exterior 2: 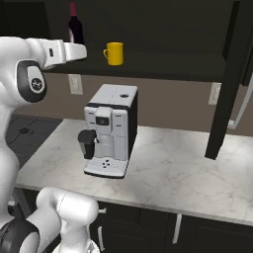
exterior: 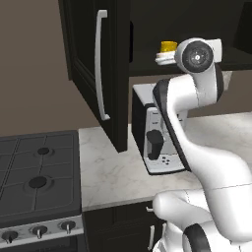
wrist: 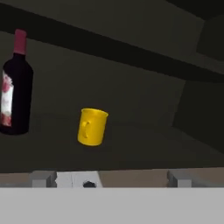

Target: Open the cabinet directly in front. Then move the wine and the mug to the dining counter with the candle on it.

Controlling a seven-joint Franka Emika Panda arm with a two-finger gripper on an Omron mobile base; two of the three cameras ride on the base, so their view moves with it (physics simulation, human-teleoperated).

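hand view first: looks into the open cabinet (exterior 2: 232,74), doors swung wide, so the opening step reads as done. shows the wine (wrist: 15,85) upright at the left on the dark shelf (exterior 2: 163,71), red cap up, label facing partly sideways. shows the mug (wrist: 92,127) standing to its right, apart from the bottle, handle turned toward the camera side. hand (wrist: 109,178) spread fully, two grey fingertips (wrist: 43,177) low in the frame, nothing between them, short of both items.

right base view: same shelf above the coffee machine (exterior 2: 109,131) on the marble bench (exterior 2: 173,173); bottle (exterior 2: 75,27) near the arm's forearm, mug (exterior 2: 114,53) a little further right. left base view: left door (exterior: 96,69) hangs open beside the stove (exterior: 37,182), mug (exterior: 168,47) peeking past the wrist.

likely step in hand: reaching for a first pick, mug or bottle, cannot tell which. to do it well: line the spread fingers on one item only, square to its body. for the mug, straddle the round wall, avoid catching the handle. for the bottle, take the wide lower body, not the slim neck, keep it upright. approach level with the shelf, clear of the shelf lip and the coffee machine top below. close only once the item sits well between the fingers, then lift slightly before drawing back out past the open doors.
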